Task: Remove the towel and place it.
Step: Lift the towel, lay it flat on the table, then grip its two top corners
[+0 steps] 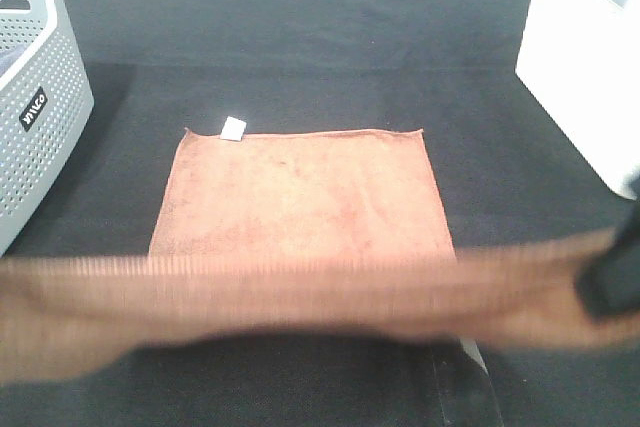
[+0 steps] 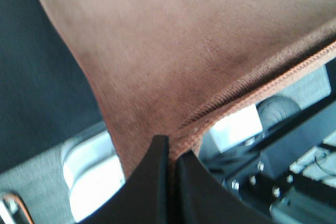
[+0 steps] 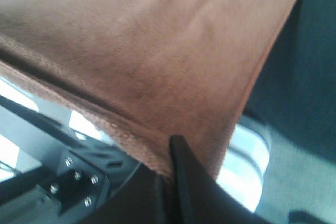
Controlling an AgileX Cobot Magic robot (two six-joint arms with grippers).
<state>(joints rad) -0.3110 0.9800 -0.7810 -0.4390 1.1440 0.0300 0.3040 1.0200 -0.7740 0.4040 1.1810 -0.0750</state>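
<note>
The brown towel (image 1: 300, 197) lies on the black table cloth (image 1: 300, 37), with its white tag (image 1: 234, 127) at the far left corner. Its near part is lifted as a blurred band (image 1: 300, 292) stretched across the front. My left gripper (image 2: 169, 153) is shut on the stitched hem at one near corner of the towel (image 2: 173, 51); it is off the exterior view's left edge. My right gripper (image 3: 170, 171) is shut on the other near corner of the towel (image 3: 147, 51). It shows as a dark blur (image 1: 612, 282) at the right in the exterior view.
A grey perforated basket (image 1: 40, 97) stands at the far left of the table. A white surface (image 1: 590, 57) borders the table at the right. The table's front edge and the robot's base lie below the lifted towel in both wrist views.
</note>
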